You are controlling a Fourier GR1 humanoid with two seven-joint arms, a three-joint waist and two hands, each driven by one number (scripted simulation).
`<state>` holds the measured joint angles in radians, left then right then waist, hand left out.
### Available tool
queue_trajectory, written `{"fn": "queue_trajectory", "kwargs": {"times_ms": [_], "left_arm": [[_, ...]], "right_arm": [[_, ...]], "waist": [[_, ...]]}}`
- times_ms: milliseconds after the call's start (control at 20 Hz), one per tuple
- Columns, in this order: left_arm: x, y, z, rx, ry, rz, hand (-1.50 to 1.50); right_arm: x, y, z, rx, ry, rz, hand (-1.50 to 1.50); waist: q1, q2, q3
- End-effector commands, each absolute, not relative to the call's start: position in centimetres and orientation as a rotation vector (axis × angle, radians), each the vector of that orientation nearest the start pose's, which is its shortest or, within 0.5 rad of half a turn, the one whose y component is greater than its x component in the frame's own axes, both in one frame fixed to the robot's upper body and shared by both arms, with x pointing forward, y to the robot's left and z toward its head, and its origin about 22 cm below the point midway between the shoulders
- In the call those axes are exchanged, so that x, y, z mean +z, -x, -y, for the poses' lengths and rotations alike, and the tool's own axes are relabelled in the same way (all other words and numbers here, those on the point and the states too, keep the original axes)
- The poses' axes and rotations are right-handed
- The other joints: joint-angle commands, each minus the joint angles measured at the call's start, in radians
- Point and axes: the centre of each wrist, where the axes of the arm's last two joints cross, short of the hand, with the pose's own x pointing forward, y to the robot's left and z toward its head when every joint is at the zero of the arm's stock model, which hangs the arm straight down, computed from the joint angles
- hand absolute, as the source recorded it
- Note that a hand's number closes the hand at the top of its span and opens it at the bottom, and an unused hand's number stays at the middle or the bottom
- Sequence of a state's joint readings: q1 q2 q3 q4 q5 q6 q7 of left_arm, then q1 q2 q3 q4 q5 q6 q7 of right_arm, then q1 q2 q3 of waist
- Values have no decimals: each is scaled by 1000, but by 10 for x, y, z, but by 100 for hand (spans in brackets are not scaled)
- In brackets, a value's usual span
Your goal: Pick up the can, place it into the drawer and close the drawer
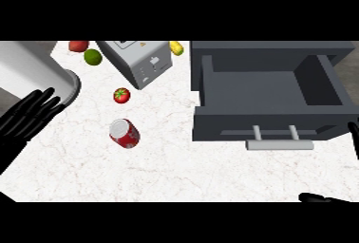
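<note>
You have a white surface [175,166] veined with faint reddish-brown marbling. On it, the can [125,133] is red with white specks and a silvery lid. Beyond the can sit a red tomato [122,95] with a green stalk, a green lime [92,57] and a silver-grey toaster [136,60]. The drawer [270,126] is dark grey with a light grey handle [279,144]. Both hands are black.

The white marble counter [175,166] carries a red can [124,133], tomato [122,95], lime [92,57], toaster [137,60] and open grey drawer [270,92].
</note>
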<state>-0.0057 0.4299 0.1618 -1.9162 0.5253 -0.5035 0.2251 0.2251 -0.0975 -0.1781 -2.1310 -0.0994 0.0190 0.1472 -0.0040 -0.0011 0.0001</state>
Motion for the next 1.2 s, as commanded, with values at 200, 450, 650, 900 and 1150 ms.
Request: {"fn": "queue_trajectory", "kwargs": {"times_ms": [200, 450, 650, 900, 1150], "left_arm": [[144, -228, -343, -413, 372, 1663, -150], [147, -223, -355, -318, 393, 1622, -150], [139, -229, -335, -285, 494, 1548, -150], [129, -248, -334, -230, 506, 1504, -150], [126, -254, -313, -234, 531, 1468, -150]], "right_arm": [[94, -150, 320, -127, 218, 1784, -150], [76, -128, 334, -98, 210, 1781, -150], [78, -109, 342, -100, 182, 1761, -150], [84, -106, 353, -85, 201, 1778, -150], [96, -103, 353, -82, 210, 1788, -150]], "waist": [[1, 0, 0], [-1, 0, 0], [-6, -1, 1], [-5, 0, 0], [-3, 0, 0]]}}
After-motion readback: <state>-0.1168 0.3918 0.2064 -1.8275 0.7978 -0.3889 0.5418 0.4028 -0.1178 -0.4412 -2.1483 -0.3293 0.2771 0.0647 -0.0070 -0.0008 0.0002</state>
